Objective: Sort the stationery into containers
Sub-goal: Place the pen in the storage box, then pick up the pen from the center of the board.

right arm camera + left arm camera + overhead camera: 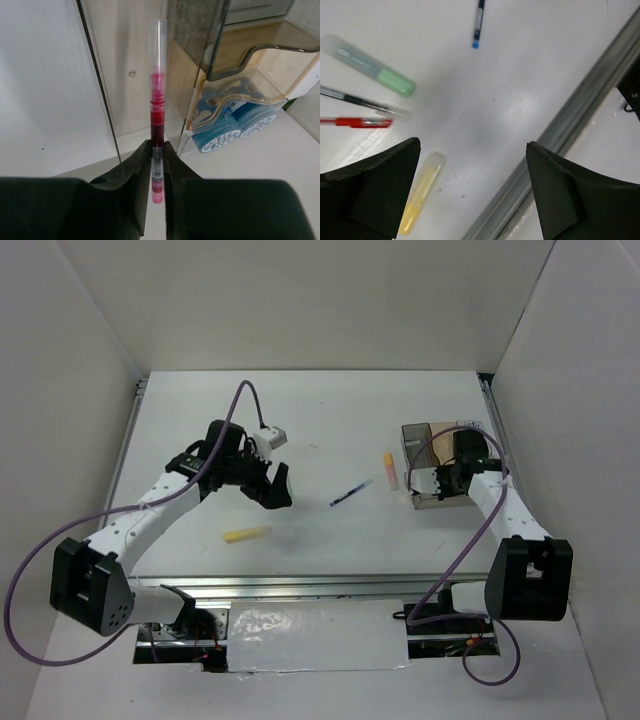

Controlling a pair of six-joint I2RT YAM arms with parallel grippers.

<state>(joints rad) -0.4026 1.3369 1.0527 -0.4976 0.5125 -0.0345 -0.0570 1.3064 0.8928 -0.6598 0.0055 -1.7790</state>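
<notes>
- Right pincer (157, 150) clenches a slim, clear-barrelled red pen (157, 100), upright.
- The brown-tinted clear box (240, 55) holds blue tape rolls (235, 122).
- Left pincer (472, 147) gapes, holding nothing.

Left wrist view: green highlighter (375, 70) blurred. Loose red pen (357, 122) and black pen (365, 103) cut at picture's left edge, blue pen (478, 22) at top. Right wrist view: my right claw (157, 146) hides part of the gripped red pen (157, 100). Box (200, 35) cut at top. Blue tape rolls (235, 125) half behind its wall.
</notes>
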